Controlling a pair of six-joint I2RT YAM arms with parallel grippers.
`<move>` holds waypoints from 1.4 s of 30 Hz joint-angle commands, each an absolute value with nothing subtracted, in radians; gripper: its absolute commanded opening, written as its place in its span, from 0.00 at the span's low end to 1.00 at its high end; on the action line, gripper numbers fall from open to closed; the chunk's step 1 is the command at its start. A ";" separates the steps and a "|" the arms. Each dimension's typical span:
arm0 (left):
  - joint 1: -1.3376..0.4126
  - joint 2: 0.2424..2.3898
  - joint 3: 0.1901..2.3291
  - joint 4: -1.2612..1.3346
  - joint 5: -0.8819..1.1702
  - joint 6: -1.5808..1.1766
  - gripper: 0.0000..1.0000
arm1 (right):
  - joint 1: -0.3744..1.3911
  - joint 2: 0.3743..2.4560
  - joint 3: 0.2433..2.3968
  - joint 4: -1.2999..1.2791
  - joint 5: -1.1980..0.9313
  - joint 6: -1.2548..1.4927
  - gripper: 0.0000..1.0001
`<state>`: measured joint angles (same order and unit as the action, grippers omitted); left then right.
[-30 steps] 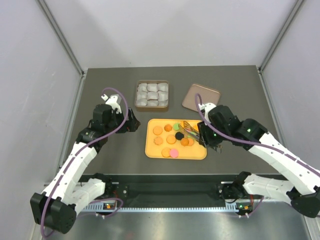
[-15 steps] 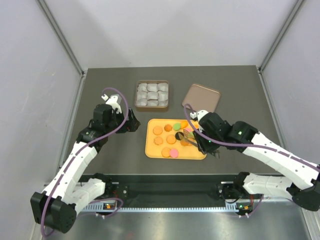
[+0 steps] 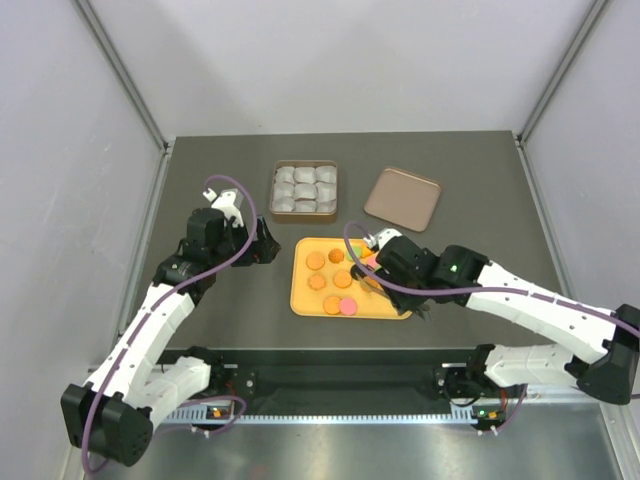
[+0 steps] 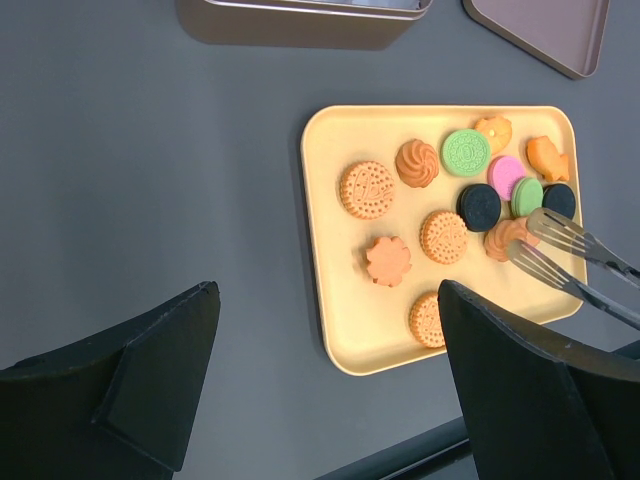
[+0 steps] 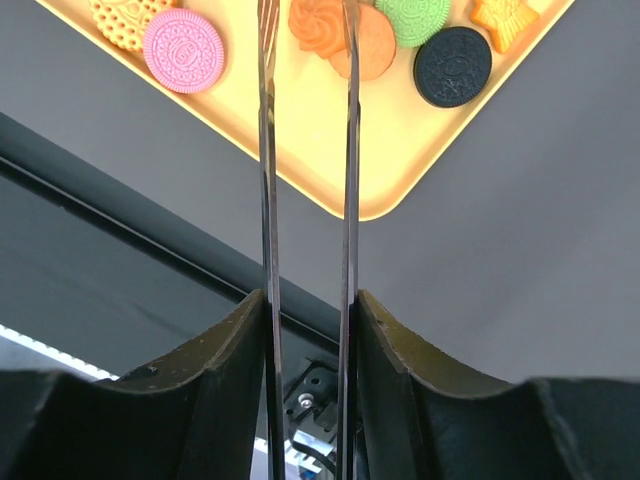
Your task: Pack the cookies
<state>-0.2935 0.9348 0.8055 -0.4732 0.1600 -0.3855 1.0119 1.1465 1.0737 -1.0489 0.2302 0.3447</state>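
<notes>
Several cookies (image 4: 444, 236), mostly orange with a few pink, green and black, lie on a yellow tray (image 3: 305, 300). My right gripper (image 3: 392, 264) is shut on metal tongs (image 5: 267, 200) and reaches over the tray's right half. The tong tips (image 4: 535, 245) stand open either side of an orange swirl cookie (image 4: 505, 238), seen in the right wrist view (image 5: 368, 45) next to a plain orange cookie. My left gripper (image 3: 266, 246) is open and empty, hovering over the table (image 4: 150, 180) just left of the tray.
A brown tin (image 3: 304, 190) filled with grey-white paper cups stands behind the tray. Its brown lid (image 3: 402, 198) lies to the right of it. The table's front edge rail (image 5: 120, 190) runs close to the tray's near side.
My right arm has swung left and lower over the tray, carrying the tongs from the tray's right edge in among the cookies. The left arm has not moved.
</notes>
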 commanded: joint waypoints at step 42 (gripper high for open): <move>-0.295 0.934 0.811 -0.462 0.169 -0.370 0.94 | 1.126 1.256 1.132 -1.052 0.341 0.368 0.41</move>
<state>-0.2935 0.9390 0.8055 -0.4740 0.1612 -0.3855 1.1061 1.2522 1.0813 -1.0813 0.3305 0.3679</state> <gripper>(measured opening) 0.942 0.426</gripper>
